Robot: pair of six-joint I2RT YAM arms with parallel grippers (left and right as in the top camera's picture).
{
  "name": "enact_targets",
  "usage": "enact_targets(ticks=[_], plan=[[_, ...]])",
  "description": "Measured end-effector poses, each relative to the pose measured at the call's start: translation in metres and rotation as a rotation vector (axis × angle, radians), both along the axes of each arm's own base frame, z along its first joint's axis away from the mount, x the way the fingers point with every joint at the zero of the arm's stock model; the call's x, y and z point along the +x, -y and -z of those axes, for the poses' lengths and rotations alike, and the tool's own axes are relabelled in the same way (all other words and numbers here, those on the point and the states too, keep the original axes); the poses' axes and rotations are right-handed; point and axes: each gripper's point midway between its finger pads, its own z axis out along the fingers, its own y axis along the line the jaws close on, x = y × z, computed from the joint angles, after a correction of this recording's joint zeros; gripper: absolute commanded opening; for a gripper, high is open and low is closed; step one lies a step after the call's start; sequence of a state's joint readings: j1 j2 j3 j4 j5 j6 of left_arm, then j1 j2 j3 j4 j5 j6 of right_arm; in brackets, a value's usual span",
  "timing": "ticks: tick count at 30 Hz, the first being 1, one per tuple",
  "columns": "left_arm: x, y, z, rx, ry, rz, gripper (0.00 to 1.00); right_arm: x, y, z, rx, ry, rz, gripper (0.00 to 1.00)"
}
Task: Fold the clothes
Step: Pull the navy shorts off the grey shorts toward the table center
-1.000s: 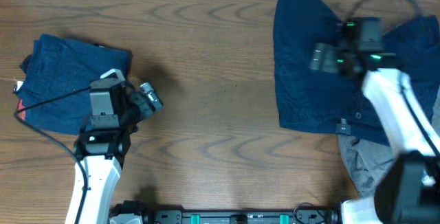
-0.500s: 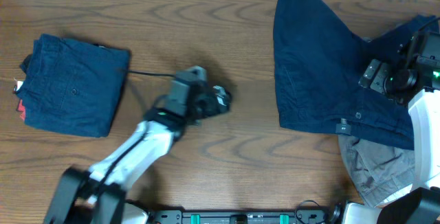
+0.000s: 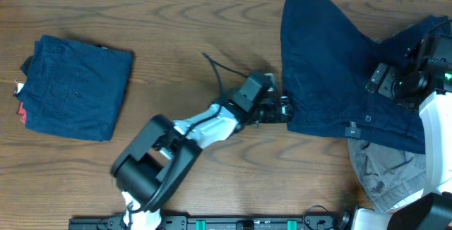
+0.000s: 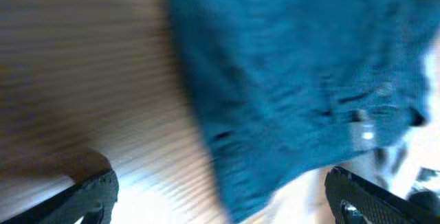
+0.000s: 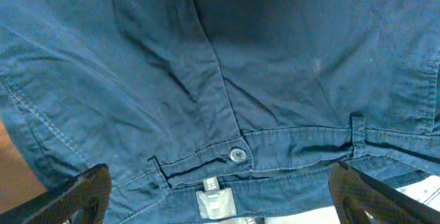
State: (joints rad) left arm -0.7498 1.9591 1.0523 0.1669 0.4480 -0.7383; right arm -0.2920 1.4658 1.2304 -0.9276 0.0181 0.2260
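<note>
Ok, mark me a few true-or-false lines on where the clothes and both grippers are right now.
1. The folded shorts lie on the left side of the table. True.
2. The left gripper hangs over the folded shorts. False: it is at the left edge of the spread-out shorts.
3. The right gripper is above the spread-out shorts, jaws open. True.
4. The grey garment lies beside the folded shorts. False: it lies at the right, by the spread-out shorts.
</note>
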Motion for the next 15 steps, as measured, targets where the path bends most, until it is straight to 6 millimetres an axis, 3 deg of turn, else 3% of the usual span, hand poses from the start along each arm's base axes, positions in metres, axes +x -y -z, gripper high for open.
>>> enact_targets(ticks=[3,5,6,8,10,15], plan=[[-0.006,0.023,-0.003,-0.084,-0.026,0.017,0.98,0.0,0.0,0.0,0.0,-0.001,0.0,0.99],[-0.012,0.036,-0.004,-0.13,-0.057,0.021,0.88,-0.001,0.0,0.0,0.001,-0.003,0.0,0.99],[-0.016,0.041,-0.003,-0.146,-0.074,0.023,0.71,-0.001,0.0,0.0,0.001,-0.002,0.0,0.99],[-0.026,0.046,0.005,-0.146,-0.125,0.025,0.25,-0.001,0.0,0.0,0.001,-0.002,0.0,0.99],[-0.035,0.049,0.013,-0.136,-0.16,0.031,0.06,-0.001,0.0,0.0,0.001,-0.002,0.0,0.99],[-0.034,0.043,0.015,-0.146,-0.181,0.047,0.06,-0.001,0.0,0.0,0.001,-0.002,0.0,0.99]])
